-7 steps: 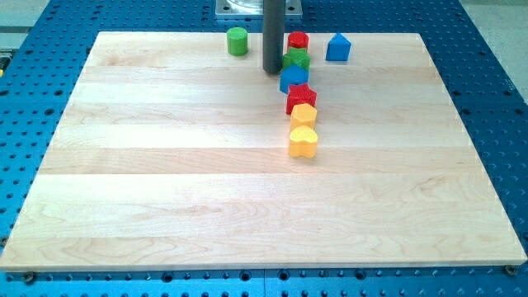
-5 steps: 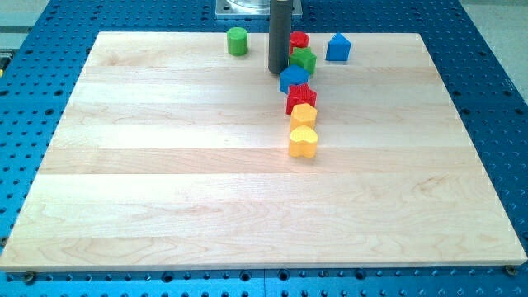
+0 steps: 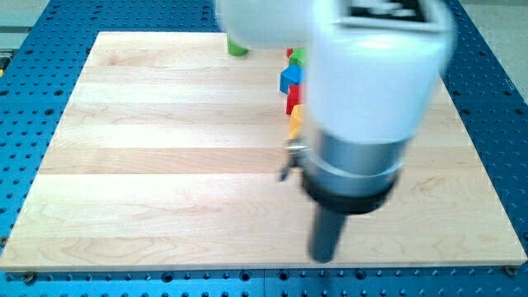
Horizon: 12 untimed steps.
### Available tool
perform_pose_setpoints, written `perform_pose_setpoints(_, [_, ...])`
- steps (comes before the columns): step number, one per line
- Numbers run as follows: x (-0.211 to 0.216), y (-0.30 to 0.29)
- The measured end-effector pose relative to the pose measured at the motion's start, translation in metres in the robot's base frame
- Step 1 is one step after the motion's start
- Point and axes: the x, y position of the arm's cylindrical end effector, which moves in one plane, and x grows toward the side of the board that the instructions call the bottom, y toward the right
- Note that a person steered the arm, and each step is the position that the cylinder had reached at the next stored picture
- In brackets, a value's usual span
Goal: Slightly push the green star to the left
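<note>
Heads up: your tip (image 3: 324, 257) sits near view's bottom edge, well apart from blocks, touching nothing. Green star (image 3: 298, 54) mostly hidden behind arm up top, beside blue block (image 3: 289, 77). Looks like repositioning.

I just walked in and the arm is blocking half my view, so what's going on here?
The arm looms large and blurred from the view's top down through the centre-right, my tip near the board's bottom edge, far from the blocks. It hides most of them: only slivers of a green block, the blue block, a red one and a yellow one show. The green star can't be made out clearly.
</note>
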Motion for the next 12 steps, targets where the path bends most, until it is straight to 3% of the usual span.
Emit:
perform_pose_setpoints(2, [-0.08, 0.102])
perform_pose_setpoints(6, [-0.288, 0.092])
perform_pose_setpoints(10, [-0.312, 0.025])
perform_pose_setpoints(12, [-0.316, 0.022])
